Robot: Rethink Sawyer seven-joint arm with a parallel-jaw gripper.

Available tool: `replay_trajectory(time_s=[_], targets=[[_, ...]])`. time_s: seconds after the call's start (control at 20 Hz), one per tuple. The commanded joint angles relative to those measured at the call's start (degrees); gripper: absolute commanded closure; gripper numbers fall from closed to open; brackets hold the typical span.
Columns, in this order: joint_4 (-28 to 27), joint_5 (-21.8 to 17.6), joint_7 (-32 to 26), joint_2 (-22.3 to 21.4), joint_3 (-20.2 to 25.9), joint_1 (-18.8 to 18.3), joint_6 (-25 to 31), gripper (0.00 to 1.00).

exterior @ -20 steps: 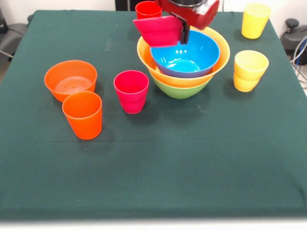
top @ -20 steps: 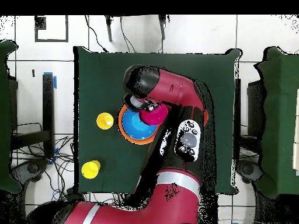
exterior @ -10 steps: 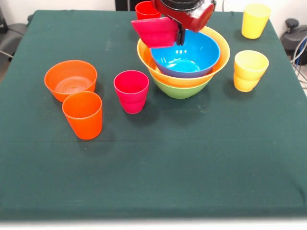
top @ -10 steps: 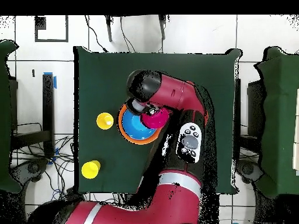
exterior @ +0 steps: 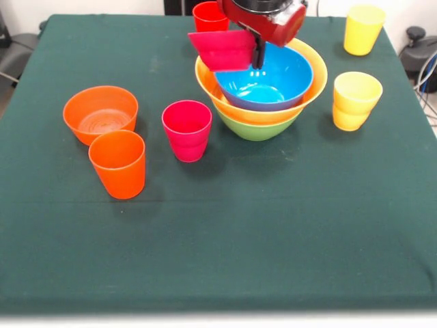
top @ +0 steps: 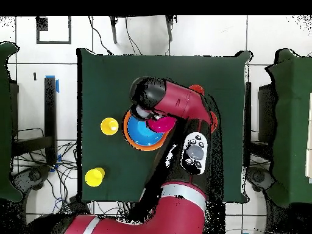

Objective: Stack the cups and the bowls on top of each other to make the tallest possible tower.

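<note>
Three bowls are already nested into the tower (exterior: 261,89); the rest is still loose on the green cloth. Taken left to right in the front view: an orange bowl (exterior: 100,113) sits alone, with an orange cup (exterior: 117,164) just in front of it, upright. A magenta-pink cup (exterior: 187,130) stands upright near the tower's left side, apart from it. A magenta-pink bowl (exterior: 223,49) is held tilted on edge above the tower's left rim, clamped at its wall by the gripper (exterior: 258,53), jaws closed on it. Behind it a red cup (exterior: 210,15) is partly seen. The tower itself is made of a green bowl (exterior: 256,128) at the base, the wide orange bowl (exterior: 315,82) in it, and a blue bowl (exterior: 266,80) on top. Right of it a yellow cup (exterior: 354,100) is seen; another yellow cup (exterior: 363,28) stands farther back.

Judged progress: under half. The held bowl is not yet placed; the orange bowl and all cups remain.
</note>
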Motion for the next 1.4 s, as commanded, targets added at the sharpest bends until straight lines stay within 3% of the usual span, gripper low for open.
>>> replay_trajectory(time_s=[0.05, 0.4, 0.8, 1.15, 1.4], targets=[[1.9, 2.0, 12.8, 2.7, 3.4, 1.5, -3.5, 1.00], [2.9, 2.2, 14.2, 2.2, 1.4, 3.6, -3.5, 1.00], [9.3, 1.5, 12.5, -1.3, -1.0, 5.7, -7.5, 1.00], [5.6, 1.8, 11.1, 1.7, -0.4, 5.6, -8.0, 1.00], [5.3, 1.6, 11.5, 1.3, -1.1, 6.3, -6.5, 1.00]])
